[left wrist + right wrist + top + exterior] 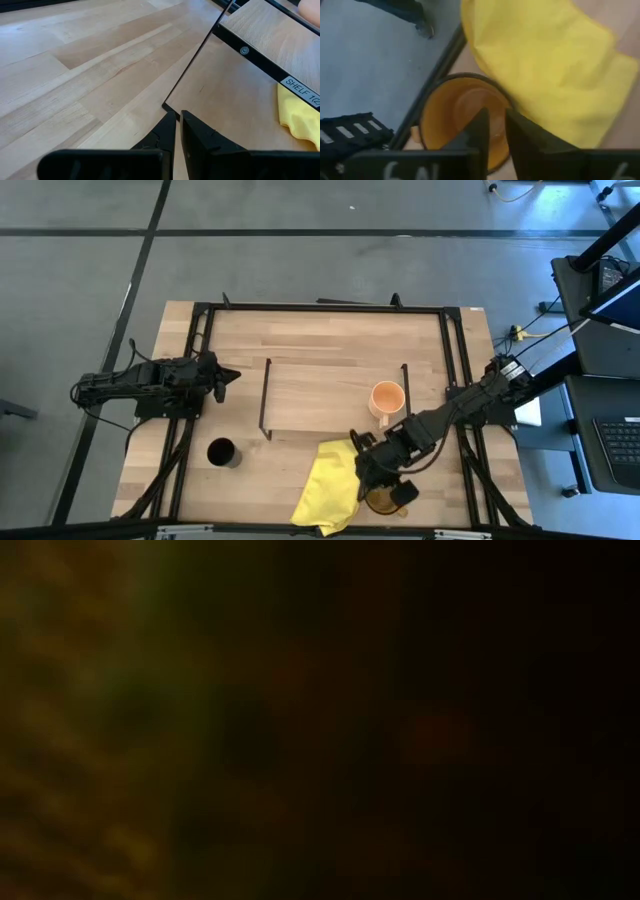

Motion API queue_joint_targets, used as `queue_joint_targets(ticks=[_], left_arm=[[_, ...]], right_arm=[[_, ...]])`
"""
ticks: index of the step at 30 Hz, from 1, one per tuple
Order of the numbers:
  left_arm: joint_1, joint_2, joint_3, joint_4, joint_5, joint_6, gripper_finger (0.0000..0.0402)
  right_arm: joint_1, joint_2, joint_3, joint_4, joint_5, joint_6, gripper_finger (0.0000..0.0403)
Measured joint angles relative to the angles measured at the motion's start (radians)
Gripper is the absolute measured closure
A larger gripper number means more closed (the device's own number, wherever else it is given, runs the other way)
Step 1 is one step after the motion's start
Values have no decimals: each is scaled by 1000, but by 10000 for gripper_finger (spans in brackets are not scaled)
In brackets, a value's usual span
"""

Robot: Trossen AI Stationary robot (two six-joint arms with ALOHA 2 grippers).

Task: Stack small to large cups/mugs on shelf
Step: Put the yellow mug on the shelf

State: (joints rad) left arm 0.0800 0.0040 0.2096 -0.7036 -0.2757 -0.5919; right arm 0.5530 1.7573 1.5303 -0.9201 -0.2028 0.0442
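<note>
The amber translucent mug (380,502) is at the table's near edge, right of the yellow cloth (328,485). My right gripper (385,483) is over its mouth, slightly open. The peach-orange mug (387,400) stands upright on the right end of the shelf (330,395). The small black cup (222,452) stands on the table in front of the shelf's left end. My left gripper (228,377) is shut and empty, left of the shelf. My right gripper (496,117) comes down at the amber mug (455,115) from above. Both fingers are still above the mug. I cannot tell whether the mug stands on the table.
The yellow cloth (545,65) lies crumpled against the amber mug. The table's near edge and the floor beyond it are right next to the mug. The shelf's black end frame (200,55) is just ahead of my left gripper (177,116). The low view is dark.
</note>
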Motion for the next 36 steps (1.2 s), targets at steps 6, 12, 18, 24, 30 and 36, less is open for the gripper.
queue_joint_targets(ticks=[6, 12, 18, 24, 30, 36], left_arm=[[0, 0, 0, 0, 0, 0, 381], [0, 0, 0, 0, 0, 0, 381], [0, 0, 0, 0, 0, 0, 381], [0, 0, 0, 0, 0, 0, 381], [0, 0, 0, 0, 0, 0, 381], [0, 0, 0, 0, 0, 0, 381]], right_arm=[[-13, 0, 0, 1, 33, -52, 265], [-11, 1, 0, 3, 74, -157, 217], [12, 16, 0, -1, 70, -234, 219], [32, 97, -1, -42, 68, -289, 230], [26, 123, -2, -18, 93, -285, 238], [16, 123, -2, 33, 123, -261, 247]])
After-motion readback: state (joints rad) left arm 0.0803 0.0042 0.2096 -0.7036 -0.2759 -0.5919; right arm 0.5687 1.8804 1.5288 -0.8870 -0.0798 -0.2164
